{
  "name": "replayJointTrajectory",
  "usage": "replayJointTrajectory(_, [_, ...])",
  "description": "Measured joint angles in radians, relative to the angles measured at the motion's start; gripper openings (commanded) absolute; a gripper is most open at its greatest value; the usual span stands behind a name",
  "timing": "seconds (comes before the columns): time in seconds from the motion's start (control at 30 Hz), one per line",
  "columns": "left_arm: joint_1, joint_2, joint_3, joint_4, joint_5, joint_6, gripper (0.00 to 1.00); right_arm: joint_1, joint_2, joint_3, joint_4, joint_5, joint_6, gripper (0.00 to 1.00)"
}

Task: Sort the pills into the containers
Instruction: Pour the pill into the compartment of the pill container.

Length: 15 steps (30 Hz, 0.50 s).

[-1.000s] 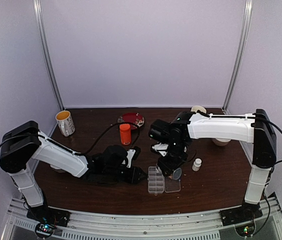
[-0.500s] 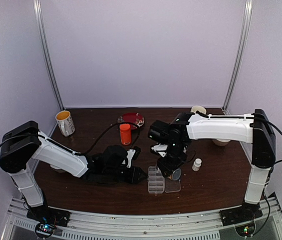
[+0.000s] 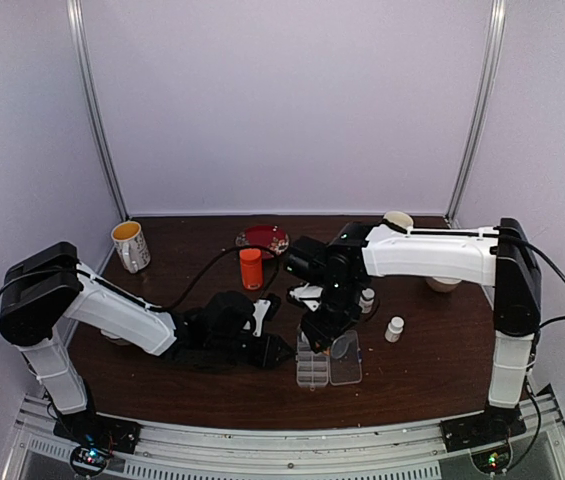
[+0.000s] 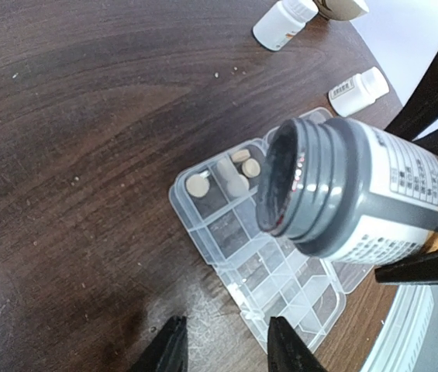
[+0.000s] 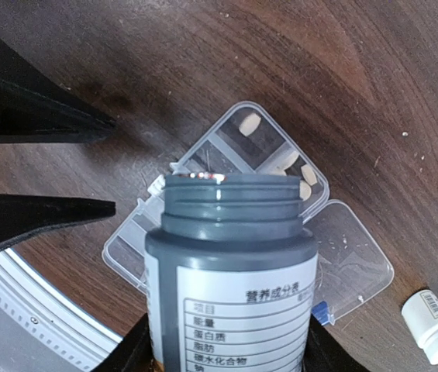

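Observation:
The clear organiser box (image 3: pixel 311 372) lies on the dark table with its lid (image 3: pixel 346 371) folded open to the right. A few cream pills (image 4: pixel 198 184) (image 5: pixel 250 122) lie in the containers at the box's far end (image 4: pixel 234 232). My right gripper (image 5: pixel 230 358) is shut on an uncapped grey bottle with a white label (image 5: pixel 230 263) (image 4: pixel 350 198). The bottle is tilted, its mouth over the box. My left gripper (image 4: pixel 225 335) (image 3: pixel 280 348) rests low at the box's left edge, open, with nothing between its fingers (image 5: pixel 44 215).
Two small white bottles (image 3: pixel 394 329) (image 3: pixel 366 298) stand right of the box. An orange bottle (image 3: pixel 250 268), a red plate (image 3: pixel 264 239) and a yellow mug (image 3: pixel 130 246) sit toward the back left. Pale dishes (image 3: pixel 443 284) are at the back right.
My right arm has shifted left with the grey bottle, bringing its mouth further over the box and uncovering a white bottle behind it. The left arm has not moved.

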Motion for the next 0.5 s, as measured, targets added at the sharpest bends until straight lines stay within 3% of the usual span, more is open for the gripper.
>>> replayJointTrajectory(0.5, [0.0,0.0,-0.006,0.001,0.0,0.0,0.37,0.006,0.024,0.001,-0.021,0.014,-0.007,0.0])
